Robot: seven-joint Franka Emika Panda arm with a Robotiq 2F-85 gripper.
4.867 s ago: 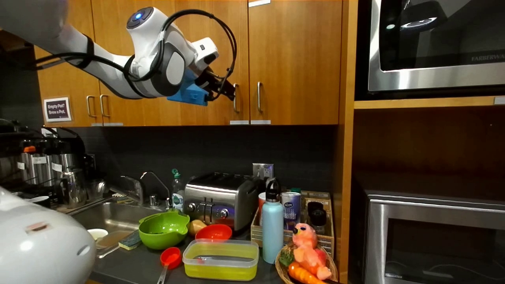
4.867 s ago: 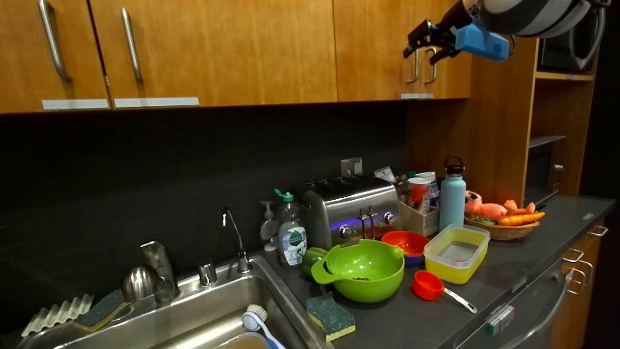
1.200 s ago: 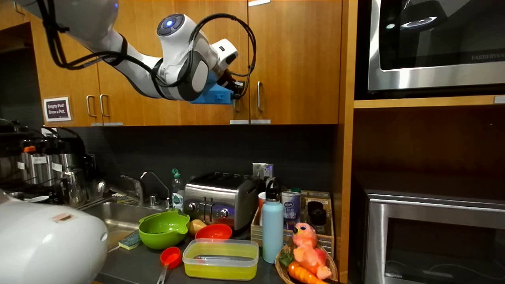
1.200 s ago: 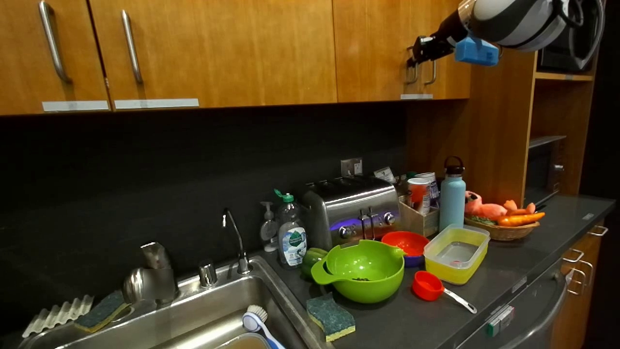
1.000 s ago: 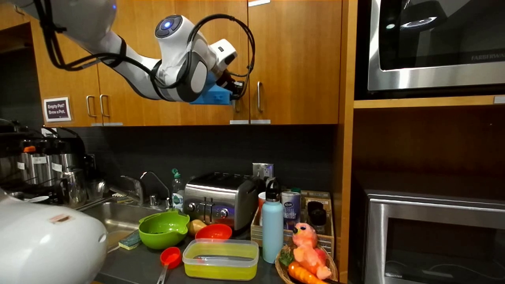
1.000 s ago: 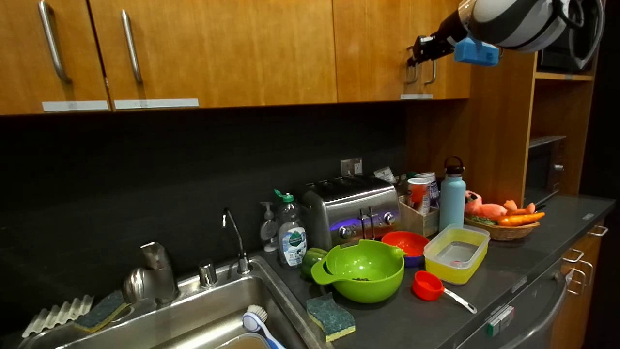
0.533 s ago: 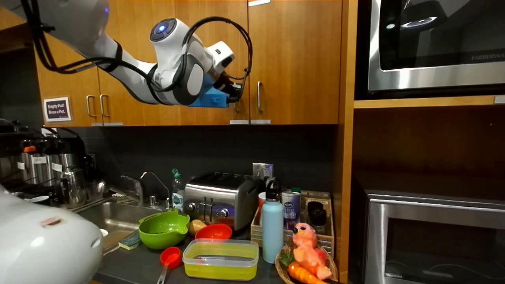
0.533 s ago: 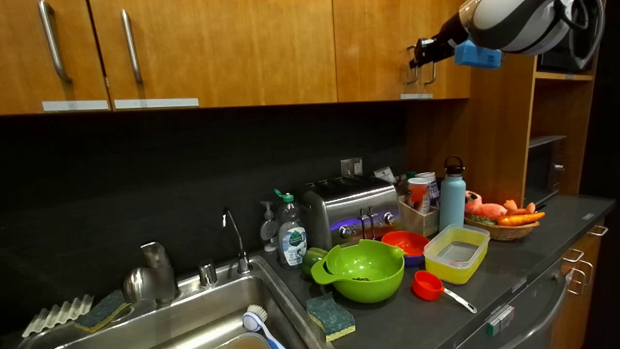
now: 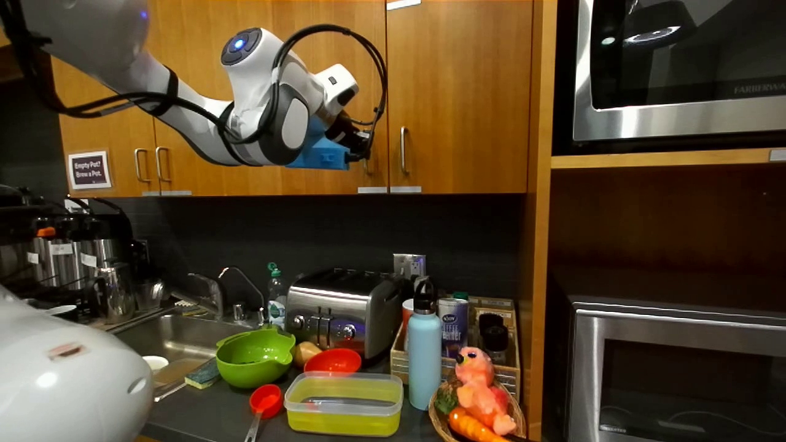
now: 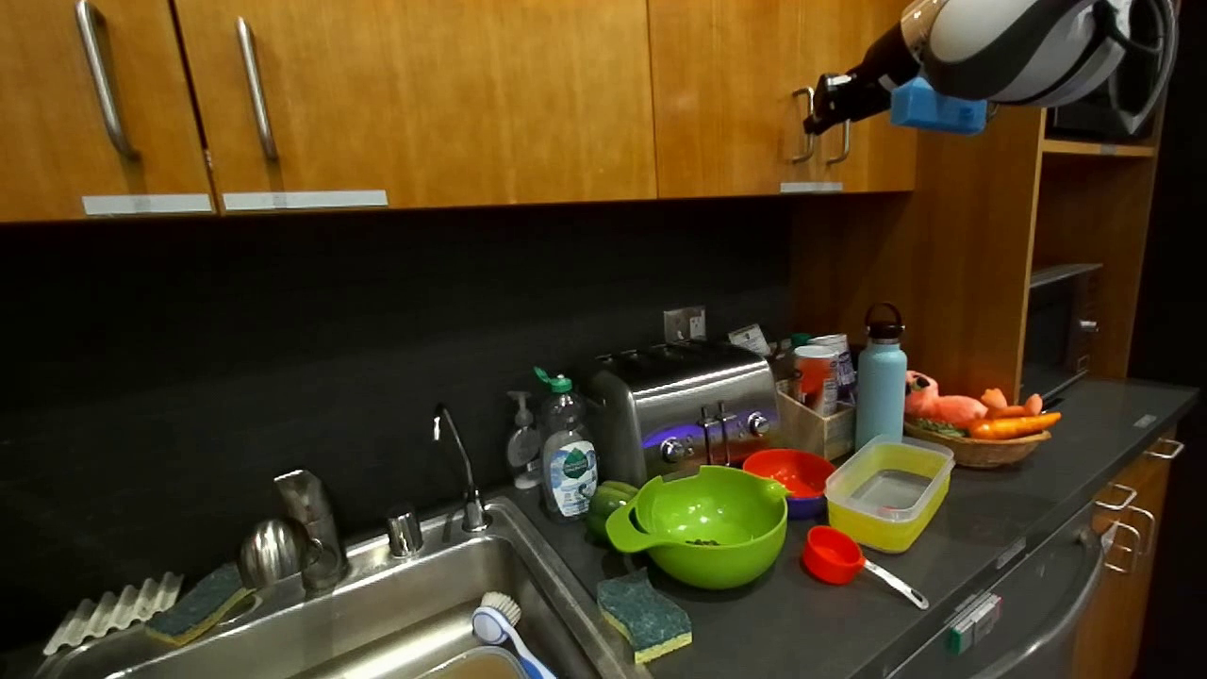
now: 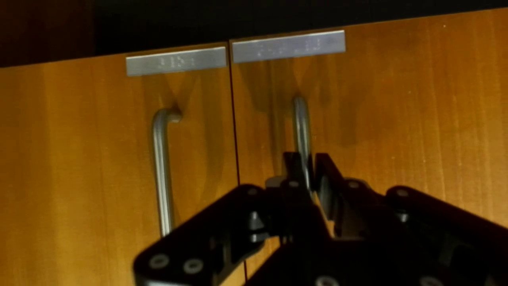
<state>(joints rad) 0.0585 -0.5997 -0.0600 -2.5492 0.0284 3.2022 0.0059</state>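
In an exterior view, a white-bordered sign (image 9: 90,170) on a wooden cabinet door (image 9: 104,133) reads "Empty Pot? Brew a Pot." The upper microwave (image 9: 666,121) bears "FARBERWA", cut off at the picture's edge. On a canister (image 9: 452,334), "NJOY" can be made out above larger, blurred lettering. The dish-soap bottle (image 10: 566,426) wears a leaf-marked label (image 10: 573,471) with print too small to read. Blurred characters mark the pale strips (image 11: 288,46) on two other cabinet doors (image 11: 389,99); white tags (image 9: 61,250) on the airpots (image 9: 58,273) are illegible.
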